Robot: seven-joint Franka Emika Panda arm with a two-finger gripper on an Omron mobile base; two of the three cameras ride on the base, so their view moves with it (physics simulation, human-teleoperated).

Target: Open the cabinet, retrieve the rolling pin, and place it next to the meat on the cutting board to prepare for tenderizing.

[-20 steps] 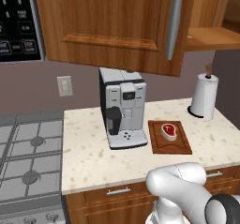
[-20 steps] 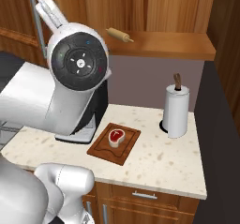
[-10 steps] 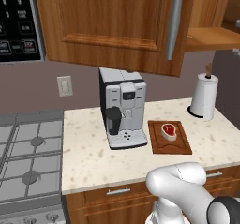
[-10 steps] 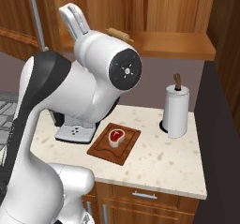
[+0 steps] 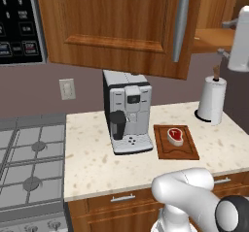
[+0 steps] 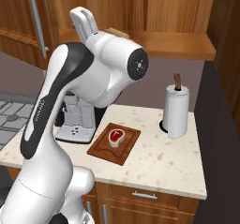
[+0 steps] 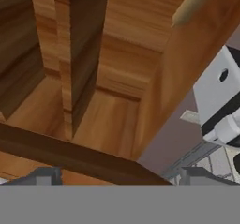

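The cabinet (image 5: pixel 112 22) stands with its door swung wide, its silver bar handle (image 5: pixel 181 22) facing me. On its wooden shelf (image 6: pixel 178 42) lies the rolling pin (image 6: pixel 117 32), partly hidden behind my arm; one tan end of the rolling pin (image 7: pixel 194 3) shows in the hand view above the shelf edge. My gripper (image 5: pixel 224 38) is open and empty, level with the shelf's front and short of the pin; its fingertips (image 7: pixel 44 175) stand far apart. The meat (image 5: pixel 175 135) rests on the cutting board (image 5: pixel 176 148) on the counter below.
A coffee machine (image 5: pixel 127 112) stands left of the board and a paper towel roll (image 5: pixel 212 100) behind it to the right. The stove (image 5: pixel 29 163) lies to the left, with a microwave (image 5: pixel 19 22) above. Drawers run under the counter edge (image 5: pixel 121 197).
My arm has swung round and the hand has moved across to the cabinet shelf, coming into the top right of the left base view. The pin, board and meat have not moved.
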